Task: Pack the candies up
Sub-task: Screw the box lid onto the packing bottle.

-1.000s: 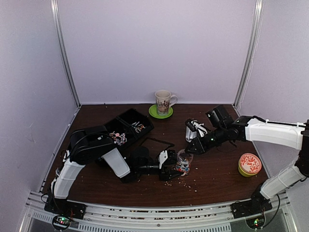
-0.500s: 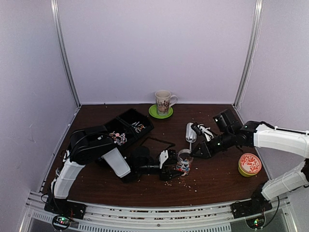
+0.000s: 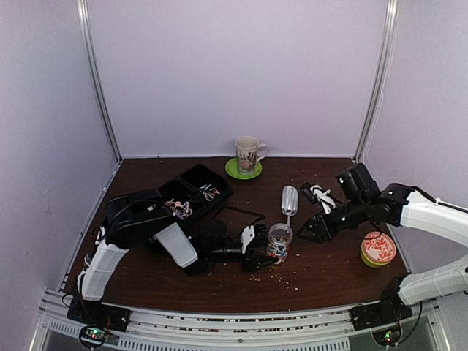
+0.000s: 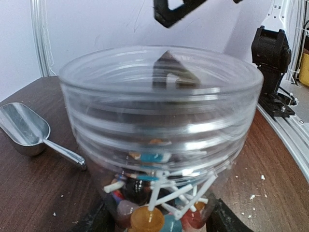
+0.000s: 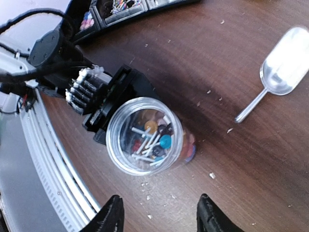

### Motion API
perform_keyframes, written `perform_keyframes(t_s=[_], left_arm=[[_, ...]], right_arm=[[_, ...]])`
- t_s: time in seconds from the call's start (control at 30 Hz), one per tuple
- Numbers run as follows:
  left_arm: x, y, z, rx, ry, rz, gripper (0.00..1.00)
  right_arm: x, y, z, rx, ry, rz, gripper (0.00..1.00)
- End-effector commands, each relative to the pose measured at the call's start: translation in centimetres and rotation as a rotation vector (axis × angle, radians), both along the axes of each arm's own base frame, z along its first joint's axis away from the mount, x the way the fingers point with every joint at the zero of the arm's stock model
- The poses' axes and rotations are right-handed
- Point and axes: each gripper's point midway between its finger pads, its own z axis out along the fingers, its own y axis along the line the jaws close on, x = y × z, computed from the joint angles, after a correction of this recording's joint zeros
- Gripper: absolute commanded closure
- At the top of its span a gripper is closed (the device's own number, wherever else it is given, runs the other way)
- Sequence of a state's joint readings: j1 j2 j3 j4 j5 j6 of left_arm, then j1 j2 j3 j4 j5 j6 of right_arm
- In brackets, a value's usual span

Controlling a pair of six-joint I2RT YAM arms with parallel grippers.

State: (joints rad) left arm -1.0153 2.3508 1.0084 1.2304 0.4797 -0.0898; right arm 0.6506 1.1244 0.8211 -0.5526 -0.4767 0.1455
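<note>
A clear plastic jar [image 3: 278, 241] stands on the brown table with my left gripper [image 3: 265, 254] shut on its base. Lollipop candies [image 5: 152, 137] with white sticks lie in its bottom, and they also show through the wall [image 4: 159, 203] in the left wrist view. More candies [image 3: 180, 208] sit in a black compartment tray [image 3: 191, 183] at the left. My right gripper [image 5: 159, 203] hangs open and empty above the table just right of the jar, apart from it. A metal scoop [image 3: 289, 197] lies on the table behind the jar.
A patterned mug [image 3: 248, 153] stands on a green saucer at the back. A round orange tin [image 3: 378, 248] sits at the right. Pale crumbs [image 3: 281, 276] are scattered in front of the jar. The left arm's cable runs between tray and jar.
My right gripper has opened, while the scoop has stayed in place on the table. The right arm has drawn back to the right. The left gripper and jar have stayed put.
</note>
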Motion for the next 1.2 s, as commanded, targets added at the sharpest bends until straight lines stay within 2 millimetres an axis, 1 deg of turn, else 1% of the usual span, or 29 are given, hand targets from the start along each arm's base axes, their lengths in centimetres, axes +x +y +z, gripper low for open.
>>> perform_keyframes(t_s=[0.0, 0.07, 0.1, 0.23, 0.3, 0.4, 0.63, 0.73, 0.9, 1.03, 1.17], left_arm=[[0.0, 1.0, -2.4, 0.055, 0.011, -0.023, 0.39], [-0.2, 1.3, -2.3, 0.050, 0.007, -0.048, 0.39], [-0.3, 1.5, -2.3, 0.045, 0.006, -0.058, 0.39], [-0.7, 1.9, -2.3, 0.033, 0.010, -0.101, 0.39], [-0.9, 2.0, -2.4, 0.032, 0.014, -0.125, 0.39], [-1.5, 1.9, -2.4, 0.026, 0.014, -0.158, 0.39], [-2.2, 2.0, -2.5, 0.019, 0.022, -0.210, 0.39], [-2.3, 2.1, -2.6, 0.022, 0.026, -0.215, 0.39], [-1.9, 1.9, -2.7, 0.031, 0.030, -0.197, 0.41], [-1.0, 1.8, -3.4, 0.063, 0.047, -0.147, 0.42], [-0.7, 1.8, -3.4, 0.065, 0.048, -0.132, 0.42]], right_arm=[[1.8, -0.4, 2.6, -0.047, -0.198, 0.009, 0.38], [2.2, -0.2, 2.9, -0.072, -0.292, 0.050, 0.34], [2.2, -0.1, 2.8, -0.085, -0.339, 0.075, 0.30], [1.4, 1.2, 2.4, -0.079, -0.502, 0.220, 0.22], [1.1, 1.9, 2.7, -0.048, -0.571, 0.264, 0.16], [1.0, 2.9, 3.1, -0.010, -0.623, 0.317, 0.15], [1.1, 5.1, 1.3, -0.017, -0.586, 0.458, 0.14], [1.1, 5.9, 1.1, -0.007, -0.566, 0.491, 0.14], [1.9, 6.7, 0.9, -0.022, -0.553, 0.508, 0.16], [0.9, 7.3, 0.4, -0.020, -0.537, 0.570, 0.18], [0.0, 7.8, 0.0, -0.017, -0.539, 0.606, 0.17]])
